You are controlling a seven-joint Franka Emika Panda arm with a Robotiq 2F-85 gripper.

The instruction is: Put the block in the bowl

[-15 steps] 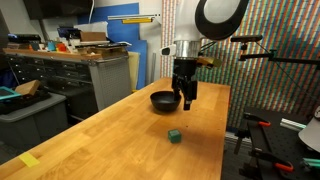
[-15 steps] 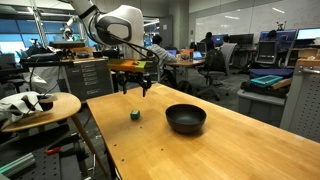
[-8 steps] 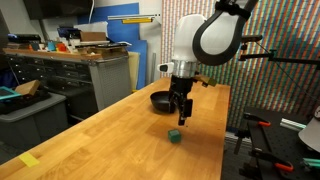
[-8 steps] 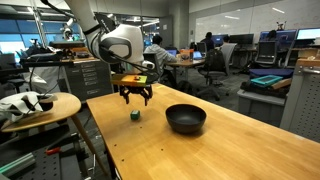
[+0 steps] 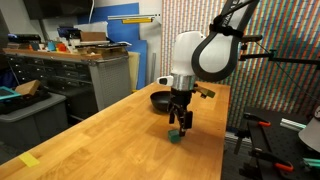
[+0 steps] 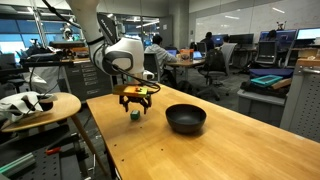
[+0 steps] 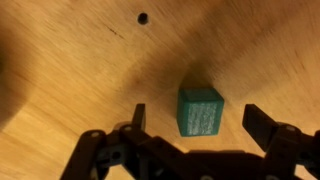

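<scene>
The block (image 7: pixel 200 110) is a small teal cube resting on the wooden table. In the wrist view it lies between my two open fingers, apart from both. My gripper (image 7: pixel 198 122) is open and empty, just above the block. In both exterior views the gripper (image 5: pixel 179 127) (image 6: pixel 135 104) hangs right over the block (image 5: pixel 175 135) (image 6: pixel 135 114) near the table's edge. The bowl (image 6: pixel 185 119) is a shallow glossy black bowl standing on the table a short way from the block; in an exterior view it (image 5: pixel 160 100) shows partly behind my arm.
The wooden table (image 5: pixel 110 140) (image 6: pixel 220 150) carries only the block and bowl. A small dark hole (image 7: pixel 142 18) marks the tabletop near the block. A round side table (image 6: pixel 40 108) with white objects stands beside the table. Cabinets (image 5: pixel 60 75) and tripods stand around.
My gripper has come down and moved away from the bowl to sit directly over the block, with its fingers still open. The block and bowl have not moved.
</scene>
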